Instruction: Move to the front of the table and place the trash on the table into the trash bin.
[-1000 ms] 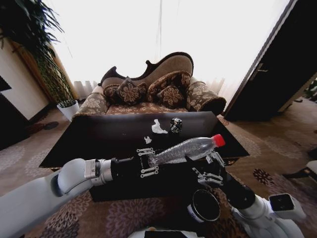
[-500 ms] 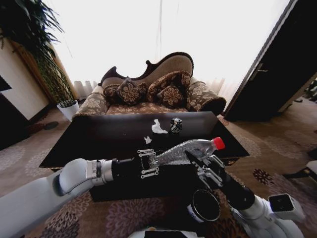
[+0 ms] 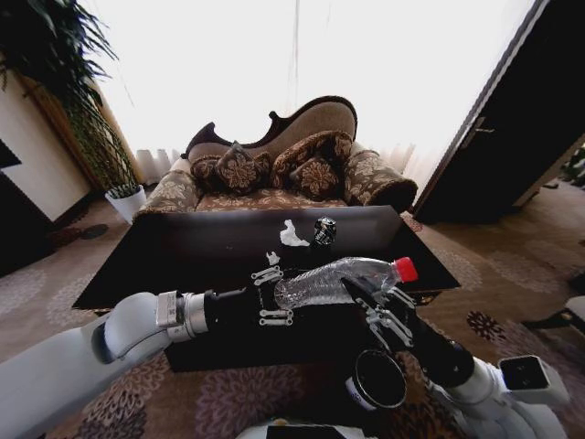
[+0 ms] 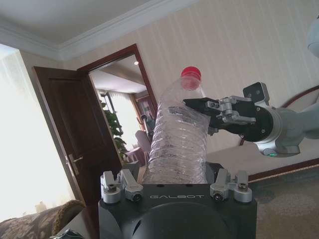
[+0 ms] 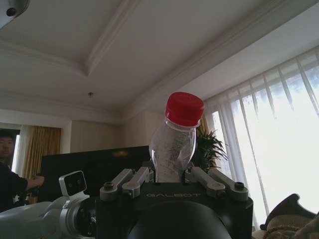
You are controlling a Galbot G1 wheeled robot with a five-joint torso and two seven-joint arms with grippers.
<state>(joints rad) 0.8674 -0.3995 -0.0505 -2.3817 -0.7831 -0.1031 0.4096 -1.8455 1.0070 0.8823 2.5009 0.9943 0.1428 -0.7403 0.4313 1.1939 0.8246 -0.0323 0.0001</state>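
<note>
A clear crumpled plastic bottle [image 3: 329, 279] with a red cap hangs over the front edge of the dark glossy table [image 3: 183, 247]. My left gripper [image 3: 271, 294] is opening at its base. My right gripper [image 3: 370, 300] is closed around its upper body just below the cap, as the left wrist view shows the right gripper [image 4: 202, 117] against the bottle [image 4: 177, 144]. On the table's far side lie a white paper scrap [image 3: 292, 236], a smaller scrap [image 3: 272, 258] and a crushed dark can [image 3: 324, 230]. The black trash bin [image 3: 377, 380] stands on the carpet below my right arm.
A patterned sofa [image 3: 274, 165] stands behind the table. A white plant pot [image 3: 128, 201] sits at the back left, and a dark door [image 3: 512, 137] is at the right. Patterned carpet surrounds the table.
My right gripper has closed on the bottle's upper part. The bottle's cap end has dipped slightly and the bottle looks more bent. The left arm has barely moved.
</note>
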